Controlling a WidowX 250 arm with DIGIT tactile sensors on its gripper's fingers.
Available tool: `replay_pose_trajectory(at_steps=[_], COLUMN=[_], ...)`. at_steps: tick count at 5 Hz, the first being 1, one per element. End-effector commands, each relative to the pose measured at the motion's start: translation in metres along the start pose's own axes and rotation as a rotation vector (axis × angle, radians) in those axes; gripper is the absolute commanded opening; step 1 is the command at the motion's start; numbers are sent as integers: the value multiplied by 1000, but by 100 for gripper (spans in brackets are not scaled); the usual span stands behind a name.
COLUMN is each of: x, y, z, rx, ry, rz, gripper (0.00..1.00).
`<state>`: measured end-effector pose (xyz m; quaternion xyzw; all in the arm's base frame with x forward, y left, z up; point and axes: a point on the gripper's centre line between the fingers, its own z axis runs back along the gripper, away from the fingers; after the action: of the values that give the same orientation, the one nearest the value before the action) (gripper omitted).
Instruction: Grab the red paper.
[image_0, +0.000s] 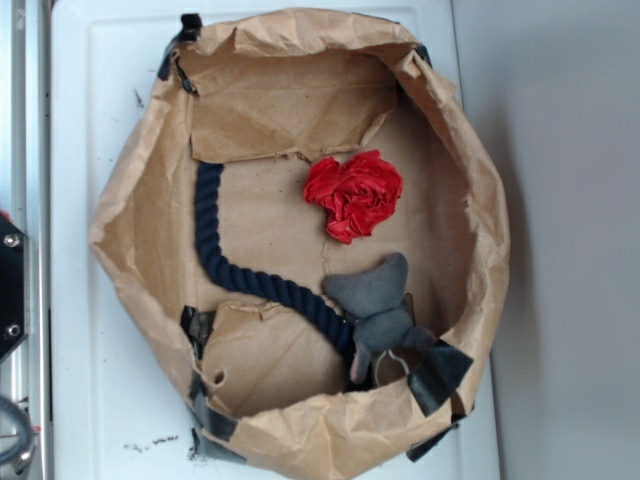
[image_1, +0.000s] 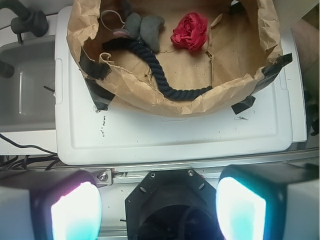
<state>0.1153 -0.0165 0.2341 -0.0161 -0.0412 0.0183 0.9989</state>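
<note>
The red paper (image_0: 354, 194) is a bright red creased wad, rose-like, lying on the floor of an open brown paper bag (image_0: 130, 190), right of centre. It also shows in the wrist view (image_1: 190, 31), near the top. My gripper (image_1: 159, 207) is open and empty, its two glowing pads (image_1: 75, 212) wide apart at the bottom of the wrist view. It hangs well back from the bag, above the robot's black base. The gripper is out of the exterior view.
Inside the bag lie a dark blue rope (image_0: 235, 265) and a grey plush toy (image_0: 378, 300), just below the red paper. Black tape (image_0: 438, 372) holds the bag's rim. The bag sits on a white board (image_1: 175, 135). A grey sink (image_1: 25, 85) lies at the left of the wrist view.
</note>
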Motion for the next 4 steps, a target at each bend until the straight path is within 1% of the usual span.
replay_pose_trajectory(at_steps=[1,2,3,4], x=[49,93,117,117], y=[18,37,47,47], z=[-1,-3,-5,-5], rx=[-38,-23,-23,-23], ry=[6,-10,11,11], rz=[-136,-208,-226,-226], gripper=[100,100,100,100])
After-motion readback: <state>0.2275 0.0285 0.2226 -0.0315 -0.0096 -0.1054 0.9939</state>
